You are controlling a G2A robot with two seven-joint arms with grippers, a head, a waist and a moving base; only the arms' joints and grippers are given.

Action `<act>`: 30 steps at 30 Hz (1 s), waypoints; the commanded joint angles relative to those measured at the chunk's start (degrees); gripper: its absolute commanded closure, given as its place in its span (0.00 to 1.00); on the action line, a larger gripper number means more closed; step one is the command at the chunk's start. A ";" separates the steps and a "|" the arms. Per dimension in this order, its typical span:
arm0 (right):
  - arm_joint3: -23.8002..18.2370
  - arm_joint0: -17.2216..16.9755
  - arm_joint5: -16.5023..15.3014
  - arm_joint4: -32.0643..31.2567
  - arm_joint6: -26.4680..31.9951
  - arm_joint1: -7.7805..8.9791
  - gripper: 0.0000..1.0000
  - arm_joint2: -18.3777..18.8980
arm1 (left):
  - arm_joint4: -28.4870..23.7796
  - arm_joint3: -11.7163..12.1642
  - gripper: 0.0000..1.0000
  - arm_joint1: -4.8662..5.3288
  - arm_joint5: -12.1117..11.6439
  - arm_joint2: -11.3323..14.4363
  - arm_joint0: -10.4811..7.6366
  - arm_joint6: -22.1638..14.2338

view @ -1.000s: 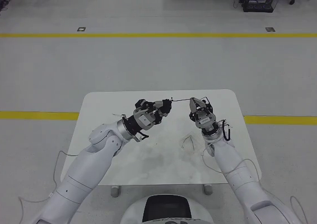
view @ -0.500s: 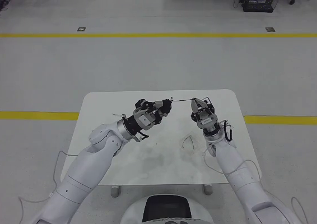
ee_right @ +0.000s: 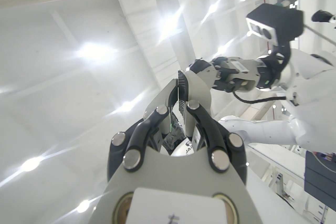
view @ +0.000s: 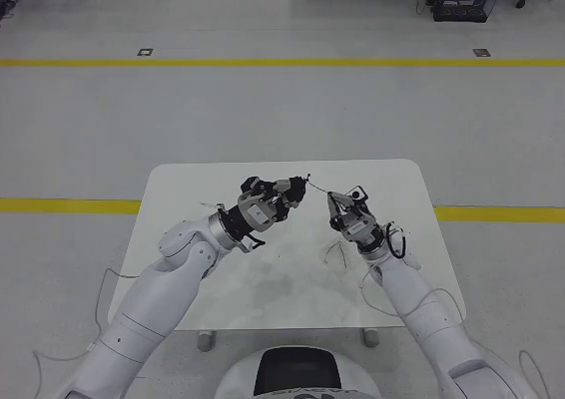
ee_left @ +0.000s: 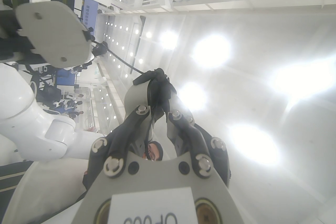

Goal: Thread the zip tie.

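The zip tie [ee_left: 122,59] stretches tail-to-head straight between both hands above the surface [view: 263,289], the left hand [view: 300,184] pinching one end, the right hand [view: 331,199] apparently closed on the other, just beside it.

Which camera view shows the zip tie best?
The left wrist view: the zip tie runs as a dark strap from the left gripper toward the right gripper. The top view shows a thin line; the right wrist view leaves it unclear.
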 commanded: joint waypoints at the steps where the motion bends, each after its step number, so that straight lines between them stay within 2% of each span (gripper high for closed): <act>1: 0.79 0.38 -0.27 -1.52 0.00 0.07 1.00 -0.31 | 0.00 0.00 1.00 0.00 0.00 0.00 0.00 0.00; 7: 2.27 1.38 -1.32 -5.56 0.00 0.35 1.00 -0.90 | 0.00 0.00 1.00 0.00 0.00 0.00 0.00 0.00; 16: 2.75 1.49 -1.39 -5.89 0.00 0.40 1.00 -0.82 | 0.00 0.00 1.00 0.00 0.00 0.00 0.00 0.00; 20: 3.20 1.51 -1.97 -5.55 0.00 0.64 1.00 0.17 | 0.00 0.00 1.00 0.00 0.00 0.00 0.00 0.00; 23: 3.05 1.46 -3.32 -3.88 0.00 1.06 1.00 2.42 | 0.00 0.00 1.00 0.00 0.00 0.00 0.00 0.00; 24: 2.43 1.43 -4.50 -2.90 0.00 1.27 0.63 3.67 | 0.00 0.00 1.00 0.00 0.00 0.00 0.00 0.00; 25: 2.03 1.30 -6.44 -1.82 0.00 1.45 0.00 5.02 | 0.00 0.00 1.00 0.00 0.00 0.00 0.00 0.00; 30: 2.03 1.30 -6.44 -1.82 0.00 1.45 0.00 5.02 | 0.00 0.00 1.00 0.00 0.00 0.00 0.00 0.00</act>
